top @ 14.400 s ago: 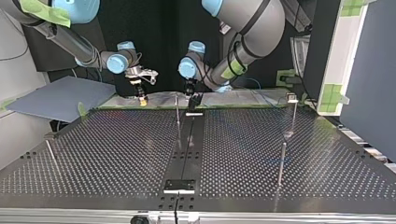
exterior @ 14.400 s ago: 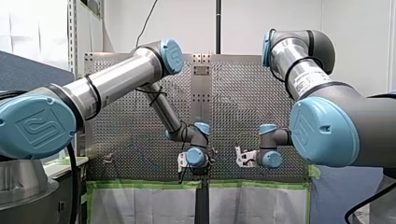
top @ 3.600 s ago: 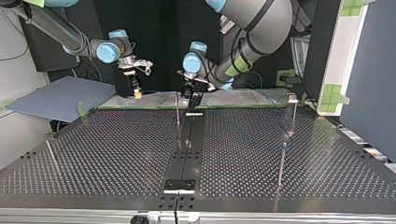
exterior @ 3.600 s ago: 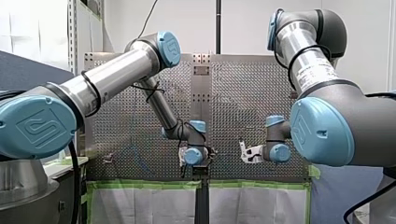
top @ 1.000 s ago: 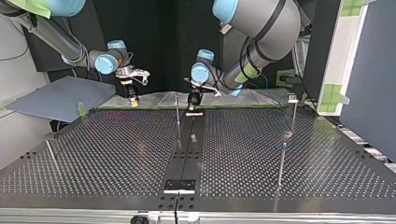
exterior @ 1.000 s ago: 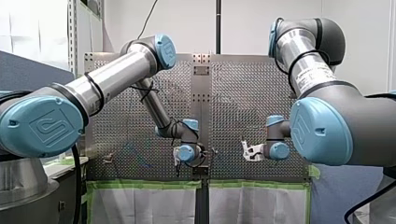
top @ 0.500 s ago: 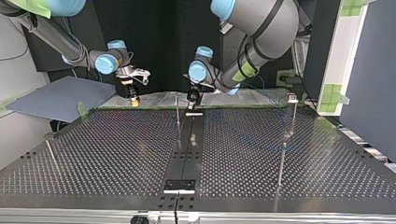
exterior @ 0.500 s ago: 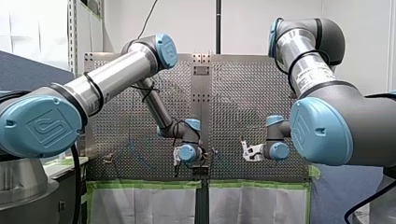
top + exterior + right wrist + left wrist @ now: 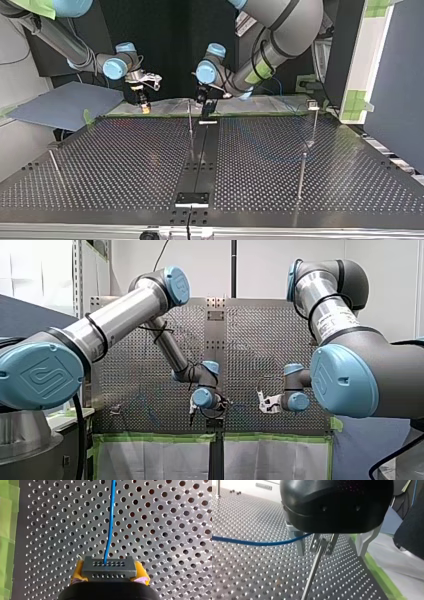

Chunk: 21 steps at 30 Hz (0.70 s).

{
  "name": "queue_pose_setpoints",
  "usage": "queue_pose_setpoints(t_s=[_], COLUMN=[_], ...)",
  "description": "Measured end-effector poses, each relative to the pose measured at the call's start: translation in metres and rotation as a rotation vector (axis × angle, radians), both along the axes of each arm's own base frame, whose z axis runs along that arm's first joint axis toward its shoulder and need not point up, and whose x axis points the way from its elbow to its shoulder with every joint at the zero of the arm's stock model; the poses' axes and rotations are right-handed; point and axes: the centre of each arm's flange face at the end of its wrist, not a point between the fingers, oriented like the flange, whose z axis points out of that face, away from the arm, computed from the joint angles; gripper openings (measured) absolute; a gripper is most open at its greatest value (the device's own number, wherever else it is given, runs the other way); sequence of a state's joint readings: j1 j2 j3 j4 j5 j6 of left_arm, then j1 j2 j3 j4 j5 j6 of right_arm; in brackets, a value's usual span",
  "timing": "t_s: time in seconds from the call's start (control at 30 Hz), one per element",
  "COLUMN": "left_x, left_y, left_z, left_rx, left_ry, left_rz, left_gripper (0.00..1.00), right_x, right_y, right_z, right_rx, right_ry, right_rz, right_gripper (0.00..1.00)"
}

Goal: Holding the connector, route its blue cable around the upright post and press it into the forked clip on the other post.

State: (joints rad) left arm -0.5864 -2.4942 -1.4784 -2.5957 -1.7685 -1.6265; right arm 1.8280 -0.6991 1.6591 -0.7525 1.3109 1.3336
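Perforated metal table (image 9: 175, 517): right pincer (image 9: 109, 574) clamps blocky grey connector (image 9: 109, 567), left pincer (image 9: 330, 547) spread apart.

Perforated table (image 9: 125, 160), dark, with a black strip (image 9: 200, 160) down its middle. There's a white-edged plate (image 9: 191, 199) at the strip's near end in the top view and a second plate (image 9: 208, 121) at the far end. Standing on it: thin post (image 9: 190, 122) just beside the strip, near post (image 9: 301, 175) and far post (image 9: 314, 125) at that view's right, the far one topped by a pale block, plus a leaning rod (image 9: 55, 164) at the left edge. Green tape (image 9: 150, 115) along the far edge.
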Motion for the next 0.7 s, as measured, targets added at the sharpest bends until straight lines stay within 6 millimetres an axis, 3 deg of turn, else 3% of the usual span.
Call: queue_pose_setpoints(t_s=[0.37, 0.7], left_x=[-0.026, -0.04], left_y=[0.0, -0.008], left_z=[-0.007, 0.015], left_rx=[0.057, 0.046], left_ry=[0.031, 0.013], left_rz=[-0.036, -0.062], left_gripper=[1.0, 1.0], right_x=[0.001, 0.002], right_y=[0.001, 0.002], right_z=[0.0, 0.0], right_rx=[0.001, 0.004], right_ry=[0.0, 0.001], right_rz=[0.003, 0.005], right_gripper=[0.0, 0.0])
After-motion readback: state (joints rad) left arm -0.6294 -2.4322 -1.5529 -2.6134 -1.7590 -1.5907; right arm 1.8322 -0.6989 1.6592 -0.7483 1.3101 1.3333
